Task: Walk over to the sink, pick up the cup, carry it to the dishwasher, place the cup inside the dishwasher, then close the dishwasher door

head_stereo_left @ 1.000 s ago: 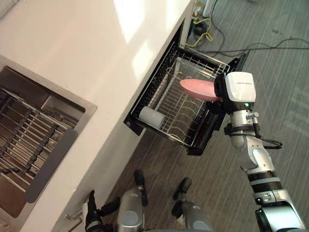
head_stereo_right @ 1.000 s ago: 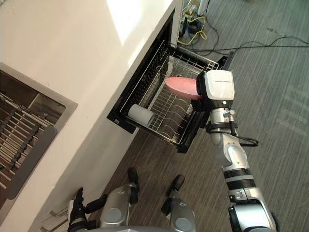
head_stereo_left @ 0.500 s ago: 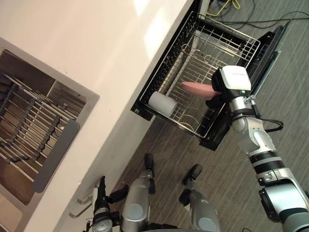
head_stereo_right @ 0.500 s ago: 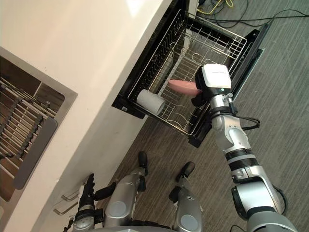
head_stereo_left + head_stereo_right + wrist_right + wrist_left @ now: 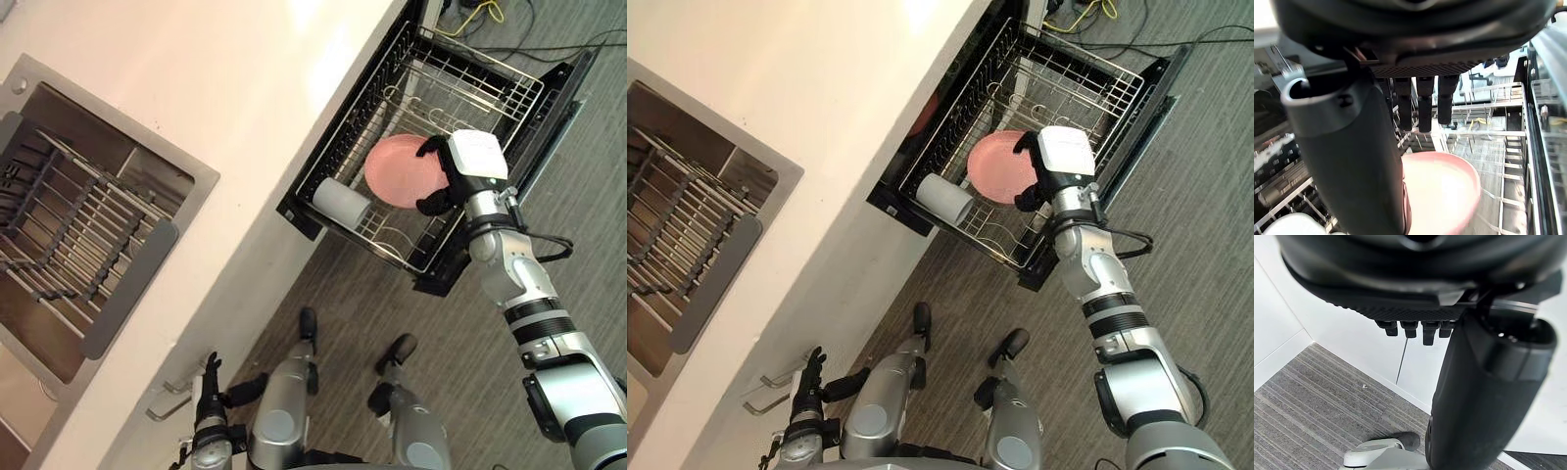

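The dishwasher's pulled-out wire rack (image 5: 460, 83) carries a white cup (image 5: 342, 204), lying on its side at the corner nearest the white countertop (image 5: 245, 108). Just beside the cup, a pink bowl (image 5: 402, 171) sits over the tines, perhaps resting on them.

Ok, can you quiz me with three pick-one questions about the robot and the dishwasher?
1. Where is the white cup? A in the sink; B lying in the dishwasher rack; C on the floor.
2. What colour is the dish by the right hand? A blue; B green; C pink.
3. How is the dishwasher? A open; B shut; C tipped over.
Answers: 1 B, it lies on its side there. 2 C, fingers let go of a pink dish on the rack. 3 A, the rack sticks out over the floor.
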Tool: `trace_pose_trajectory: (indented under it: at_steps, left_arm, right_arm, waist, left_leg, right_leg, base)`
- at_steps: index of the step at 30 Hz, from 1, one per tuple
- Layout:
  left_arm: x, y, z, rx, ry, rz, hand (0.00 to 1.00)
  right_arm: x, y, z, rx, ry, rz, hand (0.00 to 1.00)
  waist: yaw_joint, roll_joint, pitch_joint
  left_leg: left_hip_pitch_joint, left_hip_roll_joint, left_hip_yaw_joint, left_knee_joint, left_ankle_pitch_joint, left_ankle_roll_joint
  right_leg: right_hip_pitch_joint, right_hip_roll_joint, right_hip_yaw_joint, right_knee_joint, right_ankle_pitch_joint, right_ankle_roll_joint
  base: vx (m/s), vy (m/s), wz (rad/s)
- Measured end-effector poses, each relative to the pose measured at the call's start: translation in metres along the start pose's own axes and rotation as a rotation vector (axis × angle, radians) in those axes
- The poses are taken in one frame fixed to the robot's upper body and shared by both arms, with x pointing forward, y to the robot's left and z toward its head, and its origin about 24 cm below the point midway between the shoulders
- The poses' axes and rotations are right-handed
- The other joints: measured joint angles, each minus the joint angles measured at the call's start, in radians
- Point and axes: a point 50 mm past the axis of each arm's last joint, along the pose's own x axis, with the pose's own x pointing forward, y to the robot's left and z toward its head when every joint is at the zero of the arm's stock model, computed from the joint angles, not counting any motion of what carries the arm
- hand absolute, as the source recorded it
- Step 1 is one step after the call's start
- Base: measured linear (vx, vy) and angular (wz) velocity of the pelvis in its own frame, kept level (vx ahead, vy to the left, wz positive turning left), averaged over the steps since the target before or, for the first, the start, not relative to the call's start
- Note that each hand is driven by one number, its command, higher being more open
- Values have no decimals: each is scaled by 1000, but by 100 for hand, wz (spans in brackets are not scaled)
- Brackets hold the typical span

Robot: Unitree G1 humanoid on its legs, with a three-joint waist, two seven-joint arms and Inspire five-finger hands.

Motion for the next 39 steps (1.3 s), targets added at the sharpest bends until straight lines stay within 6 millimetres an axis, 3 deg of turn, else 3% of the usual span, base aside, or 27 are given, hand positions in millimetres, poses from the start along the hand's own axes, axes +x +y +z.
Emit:
trace_pose_trajectory:
  at_steps: [4, 12, 16, 19, 23, 24, 31, 39]
  left_arm:
    - [0, 0, -2, -11, 20, 8, 100]
    - [-6, 7, -17, -27, 80, 54, 100]
    - [-12, 13, -33, -14, 141, 82, 100]
    - [-16, 17, -41, -6, 172, 103, 100]
    - [-20, 18, -48, 5, 192, 118, 100]
    - [-21, 18, -48, 8, 193, 118, 100]
    - [-22, 15, -48, 15, 186, 96, 100]
    - [-21, -8, -39, 5, 156, -7, 100]
  right_arm:
    - [-4, -13, -3, 46, 12, -89, 100]
    - [-13, -33, -37, 174, 207, -272, 100]
    - [-32, -37, -74, 282, 420, -380, 100]
    - [-47, -43, -99, 361, 557, -473, 100]
    - [-76, -28, -130, 389, 728, -493, 100]
    - [-89, -18, -140, 407, 799, -478, 0]
    - [-106, 7, -151, 486, 924, -416, 0]
    - [-79, -9, -147, 531, 866, -425, 0]
  waist:
    - [-6, 0, -1]
    - [-27, -15, -39]
    - [-40, -33, -91]
    - [-68, -37, -96]
    - [-90, -34, -113]
    - [-93, -33, -114]
    - [-104, -17, -111]
    - [-111, 82, -56]
  left_leg:
    - [33, 0, 7, -16, 0, 0]
    - [112, 0, 25, -53, 0, 0]
    - [150, 0, 27, -64, 0, 0]
    - [160, 0, 26, -64, -1, -1]
    - [159, 4, 28, -67, -8, -11]
    - [154, 5, 31, -67, -13, -18]
    - [105, 3, 55, -67, -13, -19]
    - [64, -14, 49, -66, -6, -9]
  right_leg:
    - [19, 0, 2, 0, -2, 2]
    - [72, 3, 21, 0, 2, 14]
    - [86, 3, 54, 0, 2, 15]
    - [89, 1, 61, 0, -8, 24]
    - [85, 0, 47, 0, -15, 16]
    - [78, -3, 34, 0, -7, 16]
    - [13, -5, 56, 2, 26, 9]
    - [-27, -22, 58, 7, 44, 12]
  base:
    - [32, 22, -3]
    - [64, 20, -9]
    - [41, 14, -23]
    - [-31, 18, -10]
    - [-36, 30, -6]
    - [-4, 33, -13]
    - [37, 26, -11]
    - [20, 38, 1]
